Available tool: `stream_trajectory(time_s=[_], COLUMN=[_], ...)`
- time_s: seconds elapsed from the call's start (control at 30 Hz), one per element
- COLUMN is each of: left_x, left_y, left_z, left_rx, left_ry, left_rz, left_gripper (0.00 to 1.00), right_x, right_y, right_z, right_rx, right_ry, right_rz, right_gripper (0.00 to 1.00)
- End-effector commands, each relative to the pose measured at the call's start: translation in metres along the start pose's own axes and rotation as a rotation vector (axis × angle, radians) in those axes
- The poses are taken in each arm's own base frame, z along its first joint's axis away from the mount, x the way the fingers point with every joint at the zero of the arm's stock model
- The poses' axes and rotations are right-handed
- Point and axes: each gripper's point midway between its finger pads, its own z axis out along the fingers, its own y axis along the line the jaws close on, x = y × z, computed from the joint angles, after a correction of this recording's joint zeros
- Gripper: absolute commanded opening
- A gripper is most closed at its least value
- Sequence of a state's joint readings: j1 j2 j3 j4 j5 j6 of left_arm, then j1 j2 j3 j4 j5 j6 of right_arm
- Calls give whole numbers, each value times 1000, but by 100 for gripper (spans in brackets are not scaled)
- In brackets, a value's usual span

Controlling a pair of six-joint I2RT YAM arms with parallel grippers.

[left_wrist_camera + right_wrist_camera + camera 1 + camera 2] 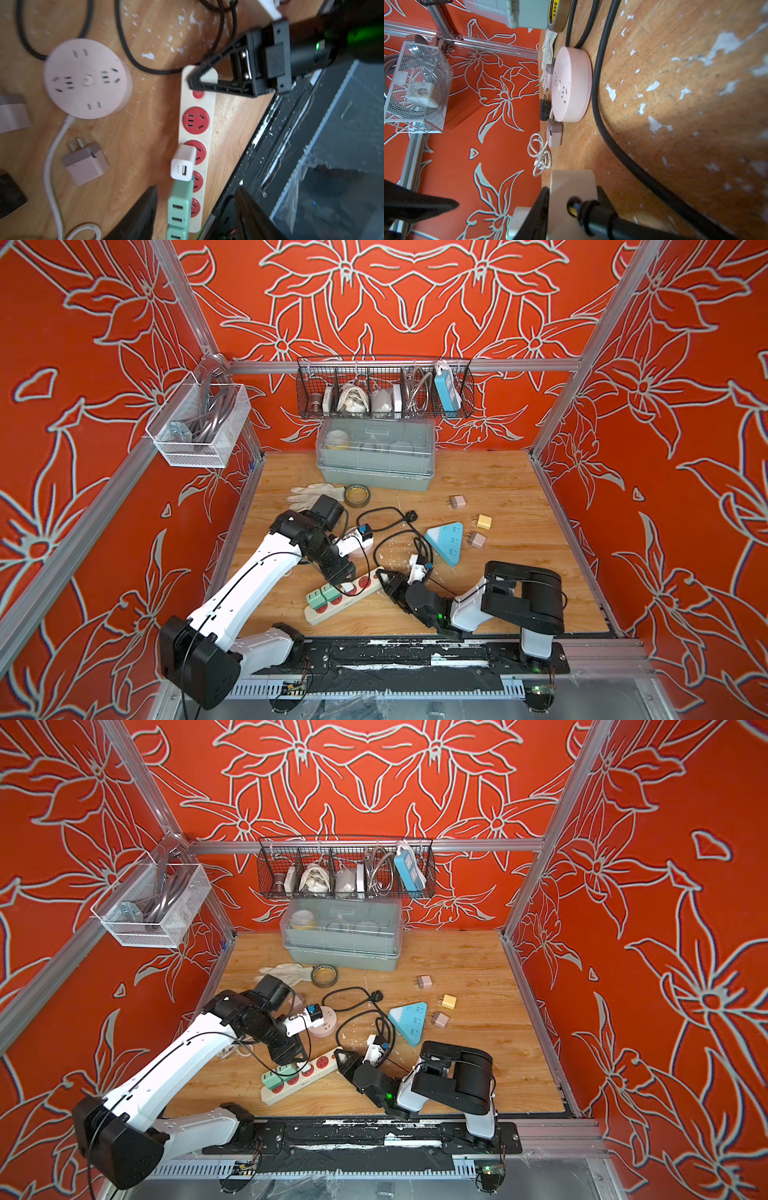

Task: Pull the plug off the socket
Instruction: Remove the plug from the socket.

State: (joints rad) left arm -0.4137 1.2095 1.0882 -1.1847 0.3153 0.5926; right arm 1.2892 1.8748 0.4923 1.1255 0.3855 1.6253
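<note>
Two roles: right gripper (204, 78) clamps power strip (209, 128) end as anchor; left gripper (196, 188) spread wide above strip, near white plug (182, 164).

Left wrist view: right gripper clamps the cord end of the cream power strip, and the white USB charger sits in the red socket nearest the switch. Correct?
Wrong socket. The left wrist view shows the white USB charger in the second red socket from the switch; the nearest socket is empty. The right gripper does clamp the cord end of the cream power strip.
</note>
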Motion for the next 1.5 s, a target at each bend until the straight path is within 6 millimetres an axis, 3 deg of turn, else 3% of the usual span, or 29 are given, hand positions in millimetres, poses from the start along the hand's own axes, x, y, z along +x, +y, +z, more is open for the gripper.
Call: stream_trajectory(time_s=[0.0, 0.17, 0.3, 0.43, 0.57, 0.73, 0.9, 1.13, 1.37, 1.47], left_x=[23, 26, 19, 28, 21, 35, 36, 33, 26, 23], left_y=[-4, 12, 8, 14, 10, 8, 1, 0, -1, 3], left_z=[11, 26, 37, 54, 53, 61, 61, 60, 52, 48], left_rx=[37, 11, 80, 88, 116, 122, 147, 156, 146, 128], left_ry=[131, 199, 196, 257, 233, 288, 287, 277, 246, 239], left_rz=[31, 33, 21, 6, 5, -2, 1, 3, 16, 16], left_gripper=[59, 58, 57, 54, 54, 53, 51, 35, 6, 0], right_x=[5, 6, 5, 3, 1, -1, -2, -2, -3, -7], right_y=[-60, -63, -61, -61, -61, -57, -57, -62, -78, -86], right_z=[-6, -6, -6, -8, -11, -11, -12, -13, -16, -19], right_rx=[209, 210, 208, 214, 212, 208, 211, 225, 267, 301], right_ry=[47, 52, 50, 46, 38, 33, 29, 30, 30, 19], right_rz=[-245, -238, -243, -249, -251, -258, -260, -255, -248, -256], right_gripper=[0, 0, 0, 0, 0, 0, 0, 0, 0, 0])
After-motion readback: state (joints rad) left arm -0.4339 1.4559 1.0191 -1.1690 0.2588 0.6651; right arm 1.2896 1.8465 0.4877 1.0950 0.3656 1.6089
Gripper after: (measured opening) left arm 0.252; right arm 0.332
